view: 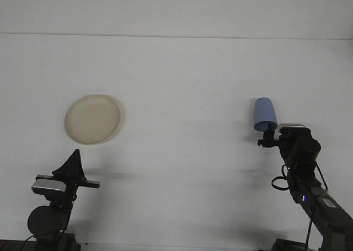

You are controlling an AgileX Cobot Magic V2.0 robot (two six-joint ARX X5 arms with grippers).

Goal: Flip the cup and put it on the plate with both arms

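A blue cup (265,114) lies on the white desk (182,85) at right of centre. The right gripper (268,139) sits just below it; the left gripper (72,164) waits at lower left, beneath the cream plate (92,119). The right gripper is open and the left one is closed.

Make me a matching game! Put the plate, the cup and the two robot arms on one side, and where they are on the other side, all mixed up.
Things:
1. round beige plate
2. blue plastic cup
3. left tool
4. right tool

Places:
A. right at the cup's near rim
B. left part of the white table
C. near side of the plate, apart from it
D. right part of the table

Pairs: 1-B, 2-D, 3-C, 4-A
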